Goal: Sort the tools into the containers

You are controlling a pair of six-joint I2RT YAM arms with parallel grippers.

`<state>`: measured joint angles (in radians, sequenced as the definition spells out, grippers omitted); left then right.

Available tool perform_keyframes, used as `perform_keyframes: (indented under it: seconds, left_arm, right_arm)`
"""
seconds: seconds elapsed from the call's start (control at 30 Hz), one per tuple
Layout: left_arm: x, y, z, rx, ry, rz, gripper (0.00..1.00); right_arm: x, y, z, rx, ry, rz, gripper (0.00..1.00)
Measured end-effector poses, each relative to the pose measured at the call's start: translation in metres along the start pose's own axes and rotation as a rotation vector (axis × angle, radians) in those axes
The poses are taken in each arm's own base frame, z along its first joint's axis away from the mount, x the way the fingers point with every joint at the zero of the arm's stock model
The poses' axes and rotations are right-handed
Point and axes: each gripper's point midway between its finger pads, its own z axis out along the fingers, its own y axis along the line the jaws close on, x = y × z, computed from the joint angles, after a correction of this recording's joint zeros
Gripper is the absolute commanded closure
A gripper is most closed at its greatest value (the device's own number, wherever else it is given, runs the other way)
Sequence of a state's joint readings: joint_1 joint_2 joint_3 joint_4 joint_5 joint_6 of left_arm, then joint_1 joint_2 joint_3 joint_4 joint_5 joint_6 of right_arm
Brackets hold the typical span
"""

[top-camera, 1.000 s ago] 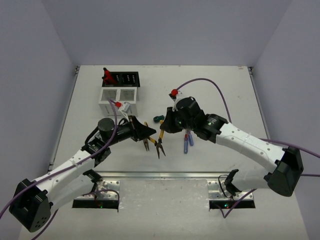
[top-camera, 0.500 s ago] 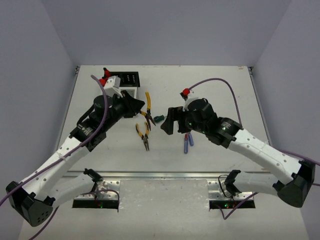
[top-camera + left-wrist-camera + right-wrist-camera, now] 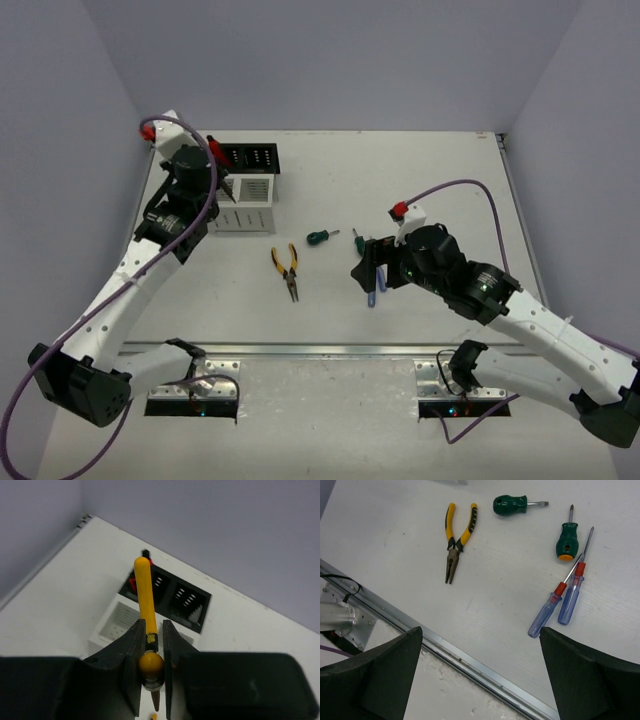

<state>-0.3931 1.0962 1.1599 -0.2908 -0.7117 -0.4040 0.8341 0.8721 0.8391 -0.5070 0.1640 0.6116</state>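
Note:
My left gripper [image 3: 150,645] is shut on yellow-handled pliers [image 3: 142,587], whose handle points out over the white container [image 3: 117,625] and the black container [image 3: 180,600] behind it. Red-and-black cutters [image 3: 132,582] stand in the black container. In the top view the left gripper [image 3: 222,188] hovers at the white container [image 3: 248,200]. A second pair of pliers [image 3: 456,540] lies flat on the table, with two green screwdrivers [image 3: 512,505] [image 3: 566,540] and two blue-handled screwdrivers [image 3: 547,615] near it. My right gripper [image 3: 480,670] hangs open above the table, holding nothing.
A metal rail [image 3: 470,660] runs along the table's near edge. In the top view the black container [image 3: 255,157] stands behind the white one at the far left, and the loose tools [image 3: 287,268] lie mid-table between the arms.

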Motion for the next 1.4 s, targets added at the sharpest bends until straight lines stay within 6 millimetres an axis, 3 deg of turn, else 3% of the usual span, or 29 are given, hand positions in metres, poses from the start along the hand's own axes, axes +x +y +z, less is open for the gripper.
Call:
perform_keyframes:
  seconds: [0.13, 0.2, 0.43, 0.77, 1.2, 1.23, 1.3, 1.37, 1.4]
  left_arm:
    - [-0.016, 0.046, 0.041, -0.171, -0.072, -0.015, 1.00]
    - [-0.018, 0.058, 0.055, -0.228, -0.099, -0.012, 1.00]
    - [-0.002, 0.056, 0.077, -0.236, -0.130, -0.026, 1.00]
    - [0.051, 0.074, 0.105, -0.291, -0.105, -0.031, 1.00]
    - [0.093, 0.081, 0.131, -0.354, -0.053, -0.084, 1.00]
    - [0.094, 0.082, 0.131, -0.356, -0.051, -0.091, 0.96]
    - [0.095, 0.081, 0.131, -0.358, -0.052, -0.109, 0.63]
    - [0.097, 0.082, 0.131, -0.363, -0.048, -0.128, 0.21]
    - [0.097, 0.082, 0.131, -0.366, -0.047, -0.142, 0.15]
  right_arm:
    - [0.012, -0.003, 0.001, -0.002, 0.031, -0.014, 0.01]
    - [0.016, -0.004, 0.000, -0.009, 0.034, -0.015, 0.01]
    - [0.031, -0.009, -0.006, -0.028, 0.044, -0.028, 0.01]
    - [0.037, -0.007, -0.020, -0.078, 0.024, -0.032, 0.01]
    - [0.056, -0.004, -0.015, -0.119, 0.087, -0.046, 0.01]
    - [0.057, -0.004, -0.015, -0.120, 0.090, -0.047, 0.01]
    - [0.057, -0.004, -0.015, -0.122, 0.090, -0.048, 0.01]
    - [0.056, -0.002, -0.014, -0.129, 0.084, -0.049, 0.01]
    - [0.056, -0.001, -0.014, -0.134, 0.081, -0.049, 0.01]
